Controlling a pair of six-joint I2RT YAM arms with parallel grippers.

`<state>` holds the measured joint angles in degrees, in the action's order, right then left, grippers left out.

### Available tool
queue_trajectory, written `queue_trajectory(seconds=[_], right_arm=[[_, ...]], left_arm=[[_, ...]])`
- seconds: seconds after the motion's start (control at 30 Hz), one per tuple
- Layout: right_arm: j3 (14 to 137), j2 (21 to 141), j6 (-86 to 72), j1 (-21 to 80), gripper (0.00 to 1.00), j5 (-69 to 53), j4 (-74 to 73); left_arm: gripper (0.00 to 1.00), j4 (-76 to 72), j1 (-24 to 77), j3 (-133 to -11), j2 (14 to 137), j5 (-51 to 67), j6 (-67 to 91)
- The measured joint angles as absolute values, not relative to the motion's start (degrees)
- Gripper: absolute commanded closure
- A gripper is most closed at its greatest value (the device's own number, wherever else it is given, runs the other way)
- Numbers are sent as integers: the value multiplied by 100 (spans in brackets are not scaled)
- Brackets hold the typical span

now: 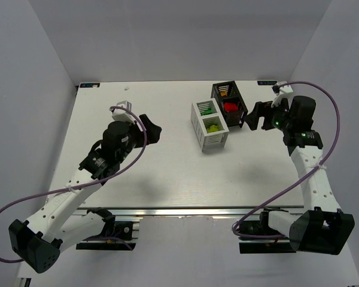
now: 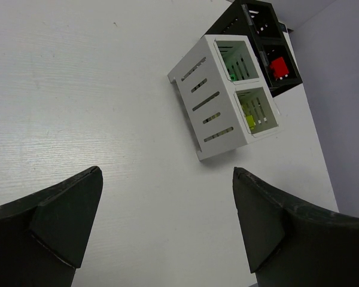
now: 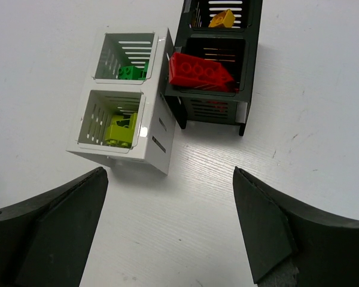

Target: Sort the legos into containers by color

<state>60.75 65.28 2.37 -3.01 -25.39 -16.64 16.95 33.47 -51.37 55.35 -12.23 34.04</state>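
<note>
Left jaws and right jaws wide, empty | green legos [image 3: 131,72] and lime-yellow in white bin [image 3: 158,128], red and orange in black bin [image 3: 212,107] just beside | likely sorted | scan surface [image 1: 137,173] for strays, ease right jaws back without nudging black bin

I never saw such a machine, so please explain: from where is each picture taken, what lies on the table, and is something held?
Two robot arms, the left arm and the right arm, stand at a white table. One picture looks down from above; the other two come from wrist cameras, so the dark fingers below belong to each gripper. A white slatted plastic bin holds green bricks and lime-yellow bricks; a black slatted bin beside it holds a red brick and an orange brick. The left gripper and right gripper are open, empty.
</note>
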Motion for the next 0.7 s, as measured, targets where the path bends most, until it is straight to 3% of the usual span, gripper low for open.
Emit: queue_trajectory(seconds=[0.7], right_arm=[[5599,6455,320,-301,10,-2305,-1627]], left_arm=[[2,1815,3347,-5011,5231,-1225,3503]])
